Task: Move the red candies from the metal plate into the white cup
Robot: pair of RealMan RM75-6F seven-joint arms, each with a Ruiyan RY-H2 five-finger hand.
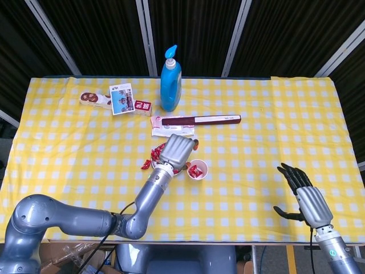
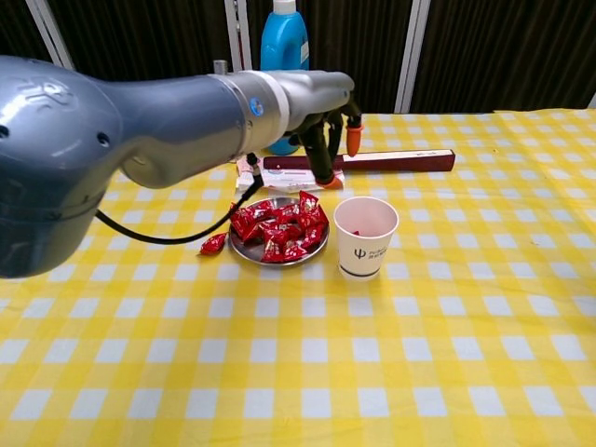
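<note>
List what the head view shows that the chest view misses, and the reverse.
Head view only: the right hand, open over the table's right edge, candies inside the cup, and the snack packets at far left.

Chest view only: the printed side of the cup, and the plate unobstructed with its candies.

Both: the left hand above the plate, the blue bottle, the long dark box, and a stray candy left of the plate.

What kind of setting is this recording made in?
Probably a lab test bench: a table with a yellow checked cloth, dark curtains on a metal frame behind, and staged props such as a blue bottle and candy plate.
</note>
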